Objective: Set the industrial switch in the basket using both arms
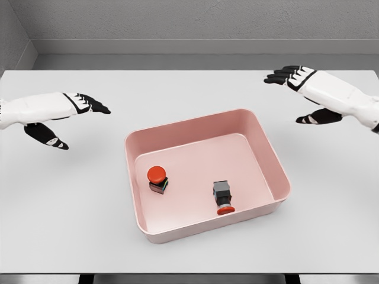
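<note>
A pink basket sits in the middle of the white table. Inside it stand two industrial switches with red buttons: one upright at the left of the floor, one lying on its side toward the front right. My left hand hovers to the left of the basket, fingers stretched out and thumb down, holding nothing. My right hand hovers beyond the basket's right far corner, likewise spread and empty.
The white table runs to a front edge at the bottom of the view. A grey wall stands behind its far edge.
</note>
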`<move>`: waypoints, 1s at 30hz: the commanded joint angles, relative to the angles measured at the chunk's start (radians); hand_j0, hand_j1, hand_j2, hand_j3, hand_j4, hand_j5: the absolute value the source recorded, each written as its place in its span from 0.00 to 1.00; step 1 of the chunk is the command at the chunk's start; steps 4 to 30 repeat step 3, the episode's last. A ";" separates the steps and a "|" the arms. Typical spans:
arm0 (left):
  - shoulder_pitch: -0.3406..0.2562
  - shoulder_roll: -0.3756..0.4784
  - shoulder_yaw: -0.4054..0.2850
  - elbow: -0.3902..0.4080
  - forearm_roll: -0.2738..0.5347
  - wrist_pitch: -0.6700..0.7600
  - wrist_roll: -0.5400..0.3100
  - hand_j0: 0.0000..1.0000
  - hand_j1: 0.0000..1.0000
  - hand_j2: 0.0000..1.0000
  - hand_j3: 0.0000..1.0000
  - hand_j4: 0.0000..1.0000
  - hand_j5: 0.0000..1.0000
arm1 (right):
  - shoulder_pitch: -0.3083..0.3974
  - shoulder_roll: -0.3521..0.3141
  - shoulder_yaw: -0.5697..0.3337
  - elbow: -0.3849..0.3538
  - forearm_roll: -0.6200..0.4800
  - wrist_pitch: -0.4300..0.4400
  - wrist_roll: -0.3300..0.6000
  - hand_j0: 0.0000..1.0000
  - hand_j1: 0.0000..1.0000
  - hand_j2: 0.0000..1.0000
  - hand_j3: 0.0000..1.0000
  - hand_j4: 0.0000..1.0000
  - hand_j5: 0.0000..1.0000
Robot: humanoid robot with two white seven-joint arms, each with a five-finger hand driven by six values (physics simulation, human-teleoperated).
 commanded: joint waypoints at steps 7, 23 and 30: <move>0.000 -0.001 -0.002 0.002 0.006 0.001 0.000 1.00 1.00 1.00 1.00 1.00 1.00 | 0.000 -0.004 -0.002 0.022 -0.004 0.001 0.001 1.00 1.00 1.00 1.00 1.00 1.00; 0.000 -0.001 -0.002 0.002 0.006 0.001 0.000 1.00 1.00 1.00 1.00 1.00 1.00 | 0.000 -0.004 -0.002 0.022 -0.004 0.001 0.001 1.00 1.00 1.00 1.00 1.00 1.00; 0.000 -0.001 -0.002 0.002 0.006 0.001 0.000 1.00 1.00 1.00 1.00 1.00 1.00 | 0.000 -0.004 -0.002 0.022 -0.004 0.001 0.001 1.00 1.00 1.00 1.00 1.00 1.00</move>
